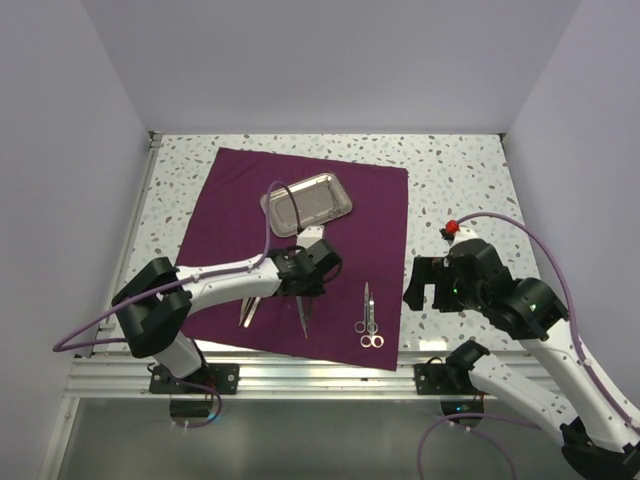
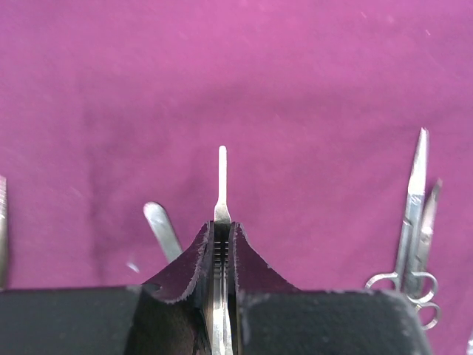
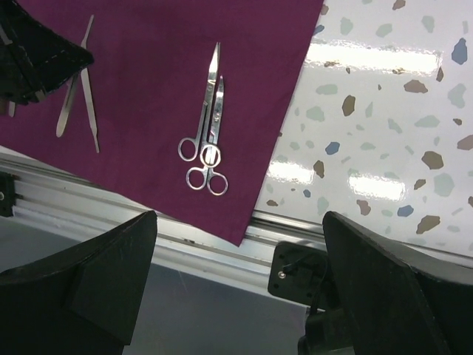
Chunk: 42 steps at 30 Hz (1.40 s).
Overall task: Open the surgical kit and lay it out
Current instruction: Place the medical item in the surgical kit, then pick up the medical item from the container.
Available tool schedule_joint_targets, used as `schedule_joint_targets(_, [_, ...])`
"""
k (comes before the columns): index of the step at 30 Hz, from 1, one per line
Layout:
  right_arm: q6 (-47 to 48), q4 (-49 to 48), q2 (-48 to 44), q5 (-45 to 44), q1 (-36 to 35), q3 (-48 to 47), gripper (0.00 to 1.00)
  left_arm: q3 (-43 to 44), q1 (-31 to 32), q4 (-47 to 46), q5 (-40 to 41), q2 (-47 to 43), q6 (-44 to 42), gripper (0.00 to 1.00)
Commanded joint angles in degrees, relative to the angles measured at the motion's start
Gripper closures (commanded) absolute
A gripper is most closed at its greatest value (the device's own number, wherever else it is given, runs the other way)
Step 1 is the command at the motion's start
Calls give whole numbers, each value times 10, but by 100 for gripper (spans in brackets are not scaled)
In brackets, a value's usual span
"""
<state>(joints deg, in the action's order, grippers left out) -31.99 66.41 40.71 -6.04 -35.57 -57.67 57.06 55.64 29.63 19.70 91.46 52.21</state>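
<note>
The dark purple cloth (image 1: pixel 330 190) lies spread flat, with the shiny steel tray (image 1: pixel 306 205) on its far half. My left gripper (image 1: pixel 305 288) is low over the cloth's near half. In the left wrist view it (image 2: pixel 222 228) is shut on a slim silver scalpel handle, sticking out past the fingertips. Another slim instrument (image 1: pixel 247 310) lies on the cloth just to its left. Two ring-handled scissors (image 1: pixel 368 320) lie side by side near the cloth's front right corner, also in the right wrist view (image 3: pixel 208 126). My right gripper (image 1: pixel 425 285) is open and empty, right of the cloth.
The speckled table top (image 1: pixel 460 180) is bare to the right of the cloth. The metal rail (image 1: pixel 300 375) runs along the table's front edge, under the right gripper (image 3: pixel 236 244). White walls stand at the back and at both sides.
</note>
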Motion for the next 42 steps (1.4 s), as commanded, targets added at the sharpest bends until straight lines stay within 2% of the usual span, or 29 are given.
schedule_joint_targets(1, [-8, 4, -6, 24, 2, 5, 2, -1, 20, 14, 23, -6, 48, 96])
schedule_joint_targets(5, [-10, 1, 0, 17, 2, 5, 2, 1, 25, 29, 30, -13, 51, 80])
schedule_joint_targets(7, [-11, -1, 4, 14, 2, 5, 2, 5, 25, 36, 35, -22, 41, 75])
schedule_joint_targets(8, [-12, -1, 7, 9, 2, 4, 2, 9, 25, 40, 37, -25, 39, 69])
schedule_joint_targets(10, [-13, -1, 9, 2, 2, 4, 1, 28, 26, 56, 41, -25, 26, 63])
schedule_joint_targets(11, [-16, 1, 12, -3, 2, 3, 2, 37, 25, 61, 42, -23, 20, 56])
schedule_joint_targets(14, [-18, 2, 18, -18, 2, 0, 1, 90, 23, 82, 55, -16, -7, 50])
schedule_joint_targets(18, [-22, 3, 31, -33, 2, -7, 2, 151, -21, 73, 67, 6, -94, 47])
schedule_joint_targets(23, [-26, 10, 47, -56, 2, -18, 1, 241, -132, 28, 36, 74, -191, 48])
schedule_joint_targets(28, [-33, 19, 65, -84, 2, -29, 2, 360, -189, 7, 32, 207, -284, 50])
schedule_joint_targets(35, [-41, 25, 100, -107, 2, -42, 2, 566, -243, 8, -19, 399, -320, 52])
schedule_joint_targets(42, [-48, 36, 120, -128, 2, -46, 2, 683, -265, 2, -38, 497, -328, 51])
